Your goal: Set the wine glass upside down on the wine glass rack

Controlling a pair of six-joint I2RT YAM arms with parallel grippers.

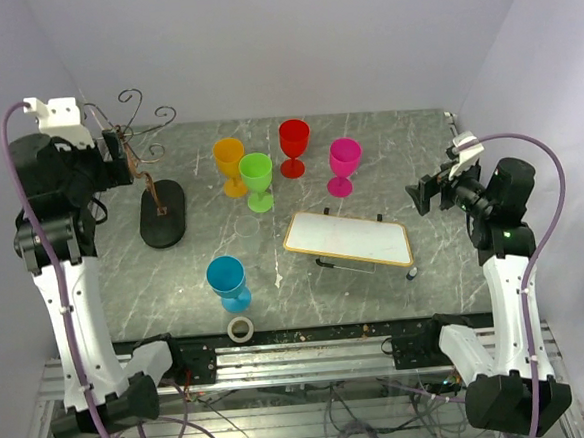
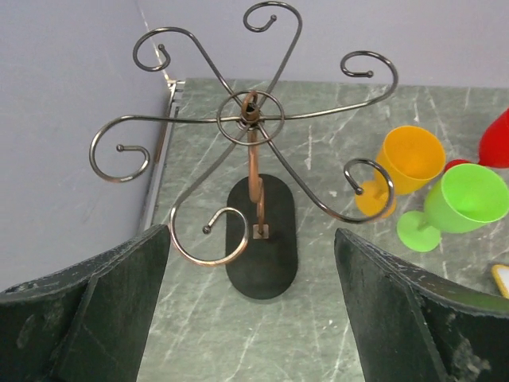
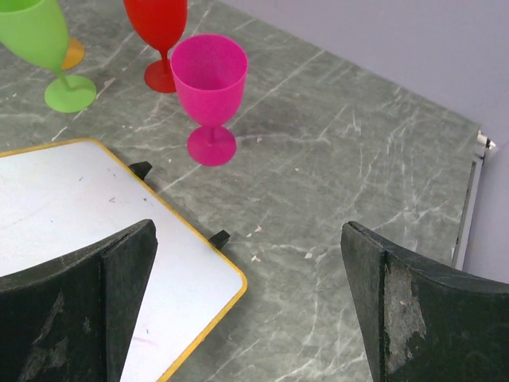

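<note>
Metal wine glass rack [image 2: 253, 163] upright; orange glass [image 2: 409, 163], green glass [image 2: 469, 199] upright beside

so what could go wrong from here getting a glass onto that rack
1. The orange glass and green glass stand close together, so grabbing one may topple the other.
2. The wine glass rack is thin wire on a slim stem; the open left fingers hover close to it, and a bump might tip it.
3. Every glass stands upright, so one could slip during the flip.
</note>
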